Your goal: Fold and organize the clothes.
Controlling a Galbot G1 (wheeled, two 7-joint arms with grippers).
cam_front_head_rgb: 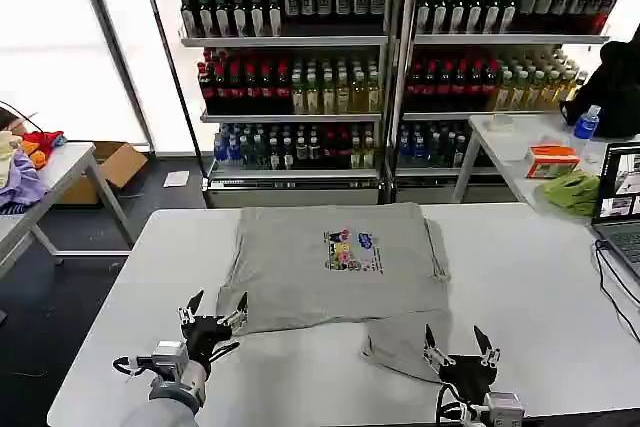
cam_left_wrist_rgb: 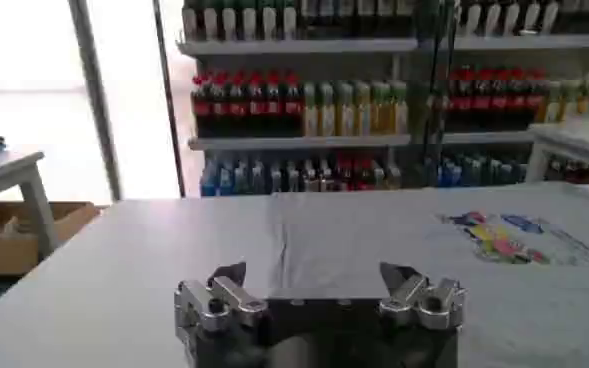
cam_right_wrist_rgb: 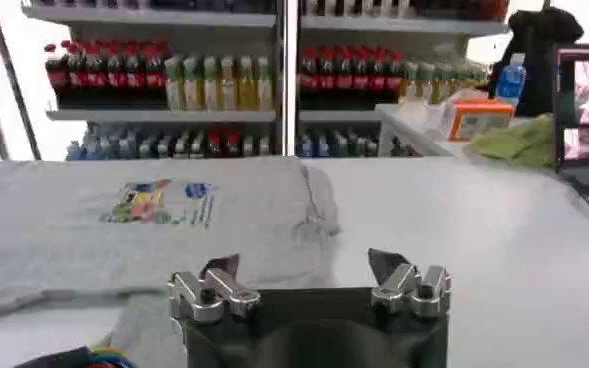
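One of the clothes, a light grey shirt with a small multicoloured chest print, lies flat in the middle of the white table. A grey flap of it sticks out toward the near right. My left gripper hovers open at the shirt's near left corner, nothing between its fingers. My right gripper stands open just beside the flap. In the left wrist view the left gripper faces the shirt. The right wrist view has the right gripper over the shirt's edge.
Drink shelves stand behind the table. A side table at the right holds a lime-green cloth, an orange box and a bottle. A laptop and its cable lie at the table's right edge. Coloured garments sit on the left table.
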